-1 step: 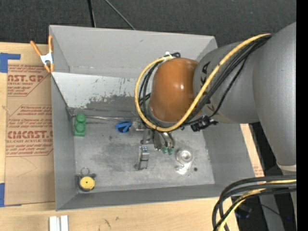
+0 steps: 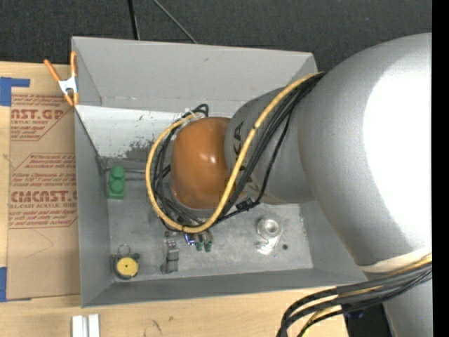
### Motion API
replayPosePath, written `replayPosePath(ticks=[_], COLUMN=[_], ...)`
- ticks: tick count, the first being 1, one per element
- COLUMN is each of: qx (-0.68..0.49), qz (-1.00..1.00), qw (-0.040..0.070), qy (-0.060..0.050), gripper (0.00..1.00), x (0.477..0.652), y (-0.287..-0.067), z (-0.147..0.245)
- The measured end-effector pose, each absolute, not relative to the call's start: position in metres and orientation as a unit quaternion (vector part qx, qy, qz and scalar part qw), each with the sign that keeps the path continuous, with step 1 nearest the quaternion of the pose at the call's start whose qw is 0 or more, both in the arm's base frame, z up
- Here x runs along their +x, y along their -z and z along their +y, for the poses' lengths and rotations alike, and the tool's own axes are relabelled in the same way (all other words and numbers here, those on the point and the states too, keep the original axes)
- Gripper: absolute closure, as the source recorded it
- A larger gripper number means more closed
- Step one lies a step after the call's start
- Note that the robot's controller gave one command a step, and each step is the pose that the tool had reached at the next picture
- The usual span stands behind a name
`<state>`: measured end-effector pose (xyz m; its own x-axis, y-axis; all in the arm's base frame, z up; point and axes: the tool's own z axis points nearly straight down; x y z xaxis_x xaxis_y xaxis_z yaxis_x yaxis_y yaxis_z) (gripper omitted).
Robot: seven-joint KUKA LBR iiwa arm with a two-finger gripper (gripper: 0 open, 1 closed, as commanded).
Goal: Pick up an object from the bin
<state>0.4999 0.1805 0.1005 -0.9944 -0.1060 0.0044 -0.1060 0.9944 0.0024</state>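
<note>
Green block [image 2: 116, 181] comes first from the left. It stands on the bin [image 2: 196, 69] floor close to the left wall, well apart from everything else. Nearer the front left corner lies a yellow disc [image 2: 126, 266] with a thin ring just beside it, flat on the floor and free on all sides.

Next to the right a small dark piece [image 2: 170, 256] lies near the front wall, just below the wrist. Of the loose things it is the nearest to the arm's end, so it looks the likeliest one to be picked, though nothing is held yet.

Above it the orange cover [image 2: 200, 161] sits low over the middle of the floor. The cables [image 2: 156, 181] loop round it, slack enough to follow the wrist as it turns. The gripper [image 2: 193, 239] points down from under that cover, toward the floor. Whether it is apart or together I cannot tell. The tiny green and blue bits at the cover's lower edge may be part of it or may be lying loose.

Further right a silver round thing [image 2: 267, 230] rests on the floor near the front wall, just clear of the arm [image 2: 365, 146], which comes in over the right rim. With the things spread this thinly, closing on one should not disturb another.
</note>
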Motion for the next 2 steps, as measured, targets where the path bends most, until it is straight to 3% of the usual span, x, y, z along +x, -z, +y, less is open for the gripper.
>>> replayPosePath(ticks=[1, 2], qx=[0.167, 0.268], qz=[-0.986, -0.963], qw=[-0.003, -0.007], qy=[0.001, 0.001], gripper=[0.0, 0.0], x=[0.489, 0.486], y=[-0.07, -0.072], z=[0.223, 0.247])
